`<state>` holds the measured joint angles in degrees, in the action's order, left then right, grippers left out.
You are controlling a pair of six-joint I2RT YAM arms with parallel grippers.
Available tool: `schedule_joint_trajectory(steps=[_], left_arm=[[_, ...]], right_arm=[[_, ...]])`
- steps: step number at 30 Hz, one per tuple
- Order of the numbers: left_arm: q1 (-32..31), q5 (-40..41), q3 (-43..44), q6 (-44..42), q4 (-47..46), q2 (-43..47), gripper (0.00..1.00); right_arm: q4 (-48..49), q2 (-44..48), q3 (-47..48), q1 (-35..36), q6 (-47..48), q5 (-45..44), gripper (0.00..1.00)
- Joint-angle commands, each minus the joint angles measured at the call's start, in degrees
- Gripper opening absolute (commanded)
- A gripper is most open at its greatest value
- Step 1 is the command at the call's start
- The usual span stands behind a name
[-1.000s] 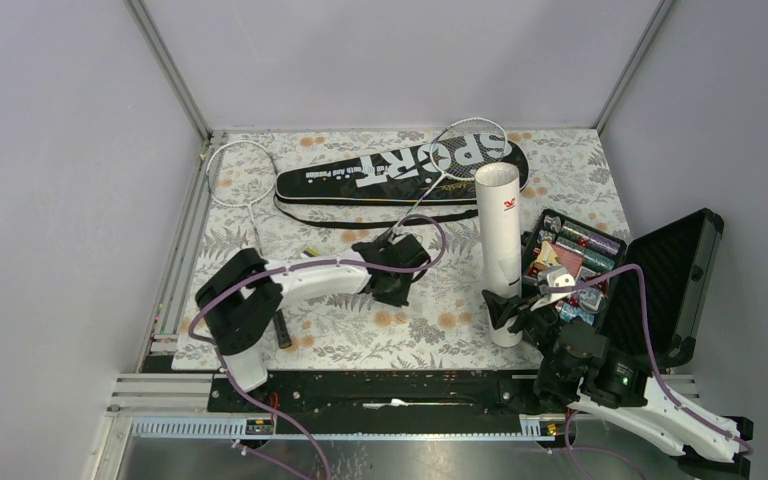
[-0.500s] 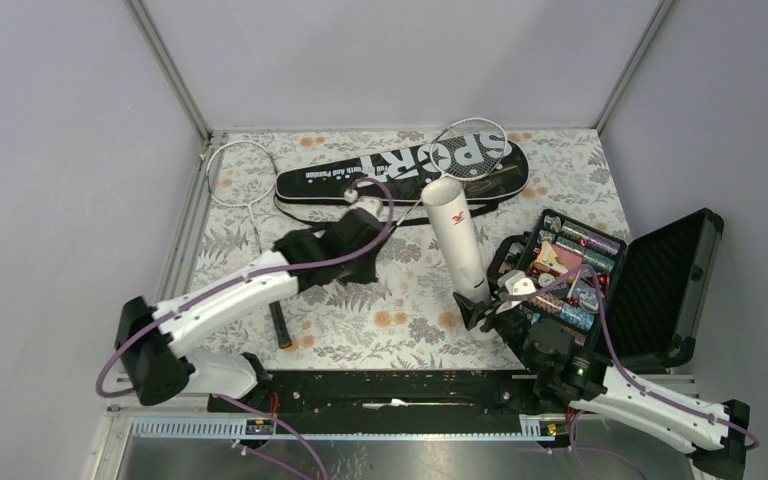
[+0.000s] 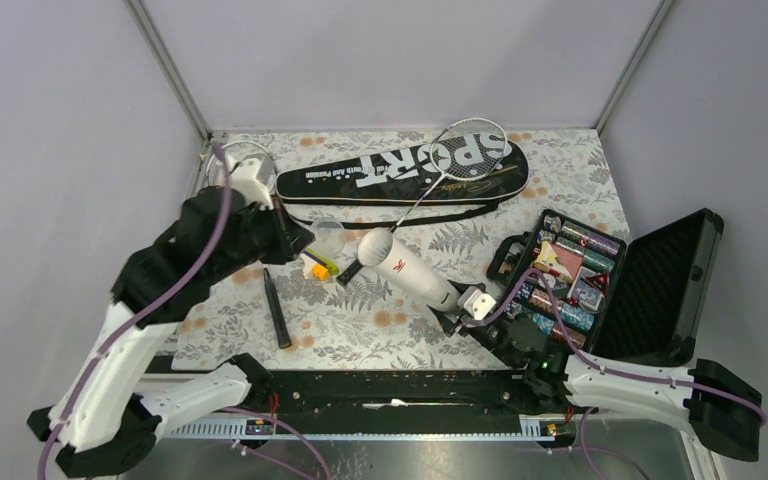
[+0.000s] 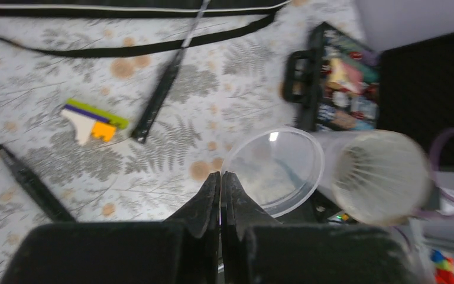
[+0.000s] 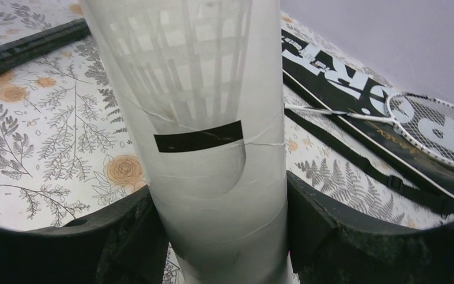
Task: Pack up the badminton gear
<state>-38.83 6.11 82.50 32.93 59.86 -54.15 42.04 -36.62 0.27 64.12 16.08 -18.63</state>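
**Tube leaning in the right grip, lid pinched at its rim by the left**

We see the right gripper clamped on the lower end of the long white translucent tube, one finger on each side. The tube leans far-left, and its base is just beside the handle edge of the open black hard case. The left gripper has its fingers shut on the near rim of a clear round plastic lid, just beside the tube's open mouth. The black racket-shaped bag lettered "SPORT" lies along the far edge with a thin white-framed racket across it. The second racket's black handle lies near the left edge. Flowered mat with a small colourful toy piece on it stretches between that handle and the tube.
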Motion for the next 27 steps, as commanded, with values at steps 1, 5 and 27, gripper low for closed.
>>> schedule_joint_trajectory(steps=[1, 5, 27], left_arm=[[0.16, -12.4, 5.44, -0.98, 0.95, 1.51, 0.0], [0.18, -17.31, 7.57, -0.29, 0.47, 1.63, 0.0], [0.21, -22.56, 7.29, -2.13, 4.78, 1.71, 0.0]], right_arm=[[17.39, -4.95, -1.44, 0.03, 3.86, 4.31, 0.61], [18.06, -8.1, 0.08, 0.03, 5.31, 5.47, 0.61], [30.5, -21.48, 3.4, 0.02, 8.62, 5.1, 0.61]])
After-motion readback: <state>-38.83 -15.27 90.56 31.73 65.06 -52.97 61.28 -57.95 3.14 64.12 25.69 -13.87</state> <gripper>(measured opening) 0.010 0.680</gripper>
